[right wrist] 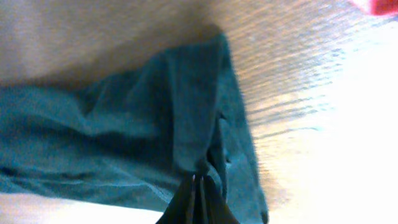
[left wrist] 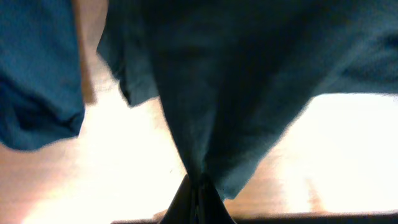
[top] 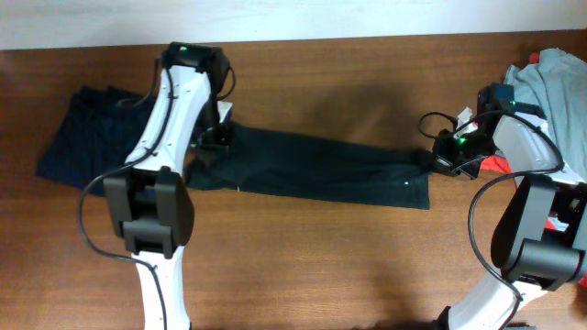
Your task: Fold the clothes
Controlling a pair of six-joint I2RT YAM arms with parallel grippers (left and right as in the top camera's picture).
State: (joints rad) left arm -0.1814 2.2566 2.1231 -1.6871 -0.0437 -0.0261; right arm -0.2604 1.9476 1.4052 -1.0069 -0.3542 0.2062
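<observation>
Dark T-shirt (top: 321, 170) stretched in a long band across the middle of the bench (top: 321, 82). Left gripper (top: 215, 137) jaws clamped on one end, right gripper (top: 438, 158) jaws clamped on the other.

Risks: thin pinch slipping if pulled tauter; snagging the folded navy garment (top: 78, 137) just beside.

Overhead only: full stretch, and the pile (top: 555, 78) at far right. Wrist views only: bunched cloth entering the shut jaws.

Overhead faces down; wrist cameras sit close above T-shirt (top: 312, 170)
</observation>
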